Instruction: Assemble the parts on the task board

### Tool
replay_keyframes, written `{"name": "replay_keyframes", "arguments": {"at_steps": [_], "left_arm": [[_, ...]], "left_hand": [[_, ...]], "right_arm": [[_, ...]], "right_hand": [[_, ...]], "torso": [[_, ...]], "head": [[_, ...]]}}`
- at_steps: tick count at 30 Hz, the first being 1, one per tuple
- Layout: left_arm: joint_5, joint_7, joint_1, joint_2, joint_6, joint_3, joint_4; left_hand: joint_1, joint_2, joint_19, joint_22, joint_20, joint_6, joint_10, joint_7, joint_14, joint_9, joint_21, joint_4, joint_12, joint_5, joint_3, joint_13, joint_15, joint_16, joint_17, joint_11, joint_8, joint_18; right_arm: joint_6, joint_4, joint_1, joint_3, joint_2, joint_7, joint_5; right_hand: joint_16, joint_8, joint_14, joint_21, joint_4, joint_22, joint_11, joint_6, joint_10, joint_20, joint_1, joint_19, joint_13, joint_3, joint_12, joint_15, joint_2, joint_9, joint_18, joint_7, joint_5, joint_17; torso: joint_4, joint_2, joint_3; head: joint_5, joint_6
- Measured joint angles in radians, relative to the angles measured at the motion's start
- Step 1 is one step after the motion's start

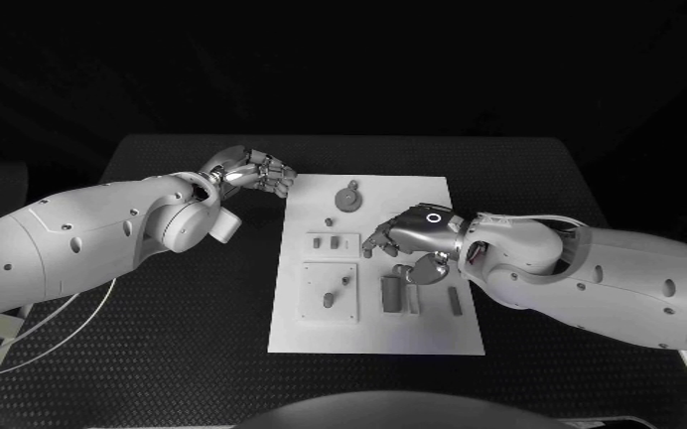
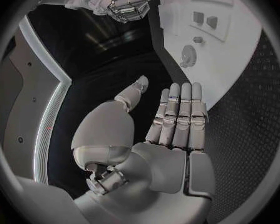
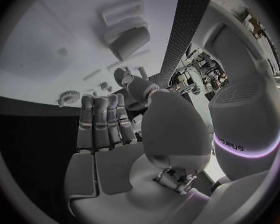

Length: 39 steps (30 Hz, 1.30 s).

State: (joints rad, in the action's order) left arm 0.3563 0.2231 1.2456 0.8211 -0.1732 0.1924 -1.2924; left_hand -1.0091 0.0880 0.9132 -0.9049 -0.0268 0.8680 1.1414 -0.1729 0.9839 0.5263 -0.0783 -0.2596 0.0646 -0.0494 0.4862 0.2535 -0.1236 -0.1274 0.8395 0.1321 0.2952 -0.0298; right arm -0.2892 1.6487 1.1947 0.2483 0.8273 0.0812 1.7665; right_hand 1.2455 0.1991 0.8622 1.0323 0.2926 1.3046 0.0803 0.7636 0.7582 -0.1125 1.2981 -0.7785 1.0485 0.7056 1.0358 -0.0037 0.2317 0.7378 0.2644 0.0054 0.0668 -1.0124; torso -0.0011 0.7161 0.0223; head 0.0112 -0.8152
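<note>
I see both robot hands empty, fingers apart; right robot hand [image 1: 415,233] hovers over the board [image 1: 430,335], left robot hand [image 1: 255,172] beside it. Next I must pick a part [image 1: 392,293].

We see a black tabletop [image 1: 172,350] with a fine dotted texture, its far corners rounded. It runs out past the white plate on all sides. At its near left edge, thin pale cables [image 1: 58,335] loop across the surface and off the side. Behind the tabletop we see only a dark backdrop [image 1: 343,42].
</note>
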Motion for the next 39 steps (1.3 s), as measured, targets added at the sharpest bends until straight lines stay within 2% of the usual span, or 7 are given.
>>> {"name": "replay_keyframes", "arguments": {"at_steps": [4, 15, 19, 26, 35, 39], "left_arm": [[0.0, 0.0, 0.0, 0.002, 0.0, 0.0, 0.001], [0.0, -0.001, 0.0, 0.002, 0.001, 0.0, 0.004], [0.0, -0.001, 0.0, 0.002, 0.001, 0.0, 0.005], [0.0, -0.001, 0.0, 0.002, 0.002, 0.0, 0.005], [0.0, -0.002, 0.0, 0.003, 0.003, 0.0, 0.006], [0.0, -0.002, 0.0, 0.003, 0.004, 0.0, 0.006]], "left_hand": [[0.0, 0.0, 0.0, 0.0, 0.0, 0.0, 0.0, 0.0, 0.0, 0.0, 0.0, 0.0, 0.0, 0.0, 0.0, 0.0, 0.0, 0.0, 0.0, 0.0, 0.0, 0.0], [0.0, 0.0, 0.0, 0.0, 0.0, 0.0, 0.0, 0.0, 0.0, 0.0, 0.0, 0.0, 0.0, 0.0, 0.0, -0.001, 0.0, 0.0, 0.0, 0.0, 0.0, 0.0], [0.0, 0.0, 0.0, 0.0, 0.0, 0.0, 0.0, 0.0, 0.0, 0.0, 0.0, 0.0, 0.0, 0.0, 0.0, -0.001, 0.0, 0.0, 0.0, 0.0, 0.0, 0.0], [0.0, 0.0, 0.0, 0.0, 0.0, 0.0, 0.0, 0.0, 0.0, 0.0, 0.0, 0.002, 0.0, 0.0, -0.002, -0.002, 0.0, 0.0, -0.001, 0.0, -0.005, 0.0], [0.0, 0.0, 0.0, 0.0, 0.0, 0.0, 0.0, 0.0, 0.0, 0.0, 0.0, 0.002, 0.0, 0.0, -0.002, -0.002, 0.0, 0.0, -0.001, 0.0, -0.005, 0.0], [0.0, 0.0, 0.0, 0.0, 0.0, 0.0, 0.0, 0.0, 0.0, 0.0, 0.0, 0.002, 0.0, 0.0, -0.002, -0.002, 0.0, 0.0, -0.001, 0.0, -0.005, 0.0]], "right_arm": [[0.019, 0.001, -0.016, 0.0, 0.007, -0.002, 0.014], [0.055, 0.017, -0.028, 0.0, 0.017, -0.012, 0.039], [0.067, 0.012, -0.033, -0.001, 0.016, -0.018, 0.045], [0.079, -0.008, -0.066, 0.0, 0.016, -0.026, 0.056], [0.083, -0.023, -0.075, -0.003, 0.002, -0.033, 0.072], [0.079, -0.028, -0.079, -0.004, 0.001, -0.034, 0.076]], "right_hand": [[0.063, 0.007, -0.023, 0.0, 0.0, -0.004, 0.003, -0.002, -0.023, -0.004, 0.002, -0.004, -0.008, 0.0, 0.057, 0.003, -0.002, 0.01, 0.0, -0.002, 0.0, -0.006], [0.179, 0.013, -0.059, 0.028, 0.0, 0.004, 0.004, 0.006, -0.056, 0.011, 0.004, -0.019, -0.041, 0.0, 0.174, 0.005, -0.004, 0.02, 0.008, -0.009, 0.0, 0.02], [0.198, 0.019, -0.066, 0.032, 0.0, 0.003, 0.007, 0.021, -0.067, 0.011, 0.011, -0.019, -0.052, 0.0, 0.196, 0.009, -0.011, 0.023, 0.008, -0.002, 0.0, 0.031], [0.214, 0.019, -0.072, 0.035, 0.0, 0.003, 0.007, 0.022, -0.074, 0.011, 0.006, -0.018, -0.064, 0.0, 0.215, 0.009, -0.017, 0.023, 0.008, 0.0, 0.0, 0.043], [0.225, 0.019, -0.08, 0.038, 0.0, 0.003, 0.007, 0.025, -0.081, 0.011, 0.006, -0.018, -0.071, 0.0, 0.227, 0.01, -0.017, 0.021, 0.008, -0.003, 0.0, 0.052], [0.241, 0.019, -0.087, 0.044, 0.0, 0.003, 0.009, 0.036, -0.09, 0.011, 0.013, -0.018, -0.078, 0.0, 0.244, 0.01, -0.024, 0.02, 0.007, 0.008, 0.0, 0.059]], "torso": [[0.0004, 0.0, -0.0001], [-0.0005, 0.0, 0.0001], [-0.0002, 0.0, 0.0001], [0.0005, 0.0, 0.0001], [0.0006, 0.0, -0.0001], [0.0003, 0.0, -0.0007]], "head": [[0.002, -0.003], [0.004, -0.01], [0.003, -0.012], [0.003, -0.015], [0.005, -0.019], [0.005, -0.019]]}}
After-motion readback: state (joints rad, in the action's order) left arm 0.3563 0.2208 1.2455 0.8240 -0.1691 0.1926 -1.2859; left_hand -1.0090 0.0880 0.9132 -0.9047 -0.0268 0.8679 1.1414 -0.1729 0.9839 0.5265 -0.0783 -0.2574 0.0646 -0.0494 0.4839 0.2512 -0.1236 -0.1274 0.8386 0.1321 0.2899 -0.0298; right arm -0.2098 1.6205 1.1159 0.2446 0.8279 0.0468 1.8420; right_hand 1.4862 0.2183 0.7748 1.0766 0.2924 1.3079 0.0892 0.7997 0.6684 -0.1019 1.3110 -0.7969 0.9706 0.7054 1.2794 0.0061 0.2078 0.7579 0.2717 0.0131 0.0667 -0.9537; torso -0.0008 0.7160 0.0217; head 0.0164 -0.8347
